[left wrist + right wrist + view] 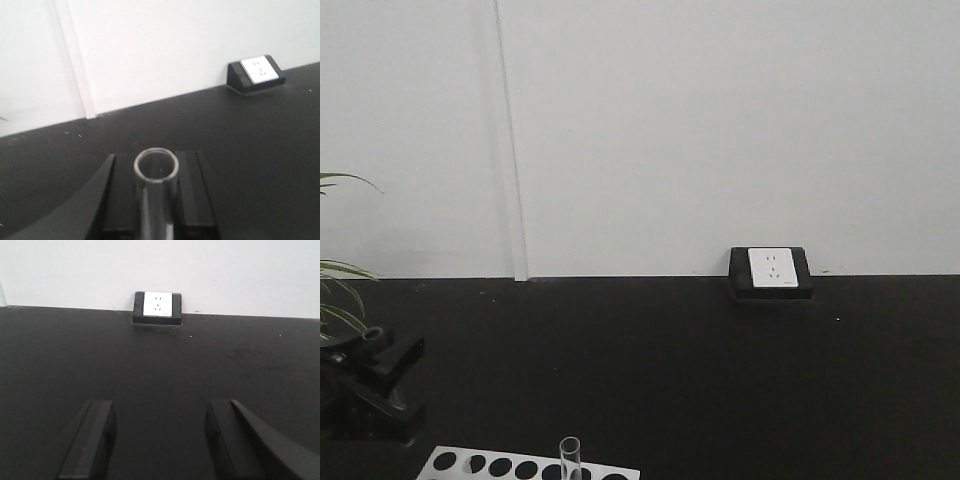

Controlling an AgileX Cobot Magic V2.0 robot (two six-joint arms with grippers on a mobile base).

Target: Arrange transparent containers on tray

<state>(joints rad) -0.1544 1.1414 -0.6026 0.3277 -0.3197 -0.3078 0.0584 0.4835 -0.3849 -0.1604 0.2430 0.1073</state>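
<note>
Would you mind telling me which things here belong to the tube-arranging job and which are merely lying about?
Job: held test tube, in the left gripper; racked test tube; white rack. The tray is the white rack.
Lying about: power socket; plant leaves.

Held tube point(156, 200): we've got a clear, colourless tube pinched between the dark fingers of the left gripper point(155, 159). Its round open rim faces the wrist camera, and its body runs down out of the picture.
Rack tube point(569, 455): we see another clear tube standing upright in the white holed rack point(462, 473). Only its open-rimmed top shows, at the front view's bottom edge.
</note>
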